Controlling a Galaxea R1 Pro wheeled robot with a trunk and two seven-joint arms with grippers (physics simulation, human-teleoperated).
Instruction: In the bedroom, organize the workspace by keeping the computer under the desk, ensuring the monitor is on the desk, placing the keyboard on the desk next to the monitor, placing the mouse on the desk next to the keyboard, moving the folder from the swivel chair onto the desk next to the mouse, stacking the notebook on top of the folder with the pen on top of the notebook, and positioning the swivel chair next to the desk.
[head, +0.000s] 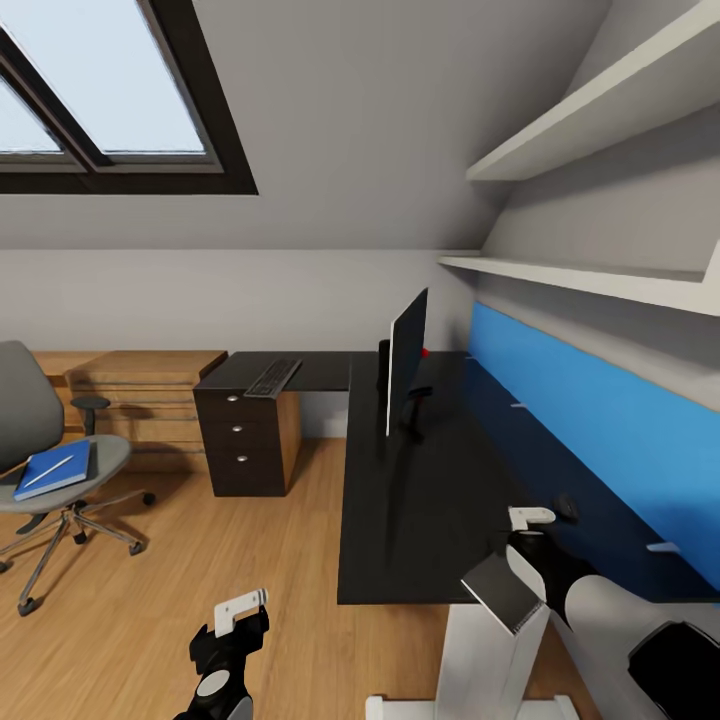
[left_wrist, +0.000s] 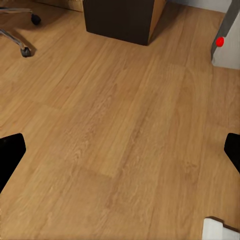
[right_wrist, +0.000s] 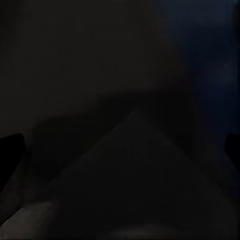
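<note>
Sloped grey walls frame the black table (head: 420, 500) at center right, monitor (head: 406, 362) standing on it. Keyboard (head: 272, 377) overhangs the drawer unit (head: 245, 440). Folder (head: 55, 468) with pen (head: 48, 473) lies on the swivel chair (head: 40, 450), left. Left tool (head: 232, 620) spread wide over floor (left_wrist: 120, 130); right tool (head: 525, 545) is open and empty near a grey notebook (head: 500, 592).

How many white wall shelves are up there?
2: an upper white shelf high on the sloped wall, and a lower white shelf above the bright blue back panel. More may lie out of frame.
</note>
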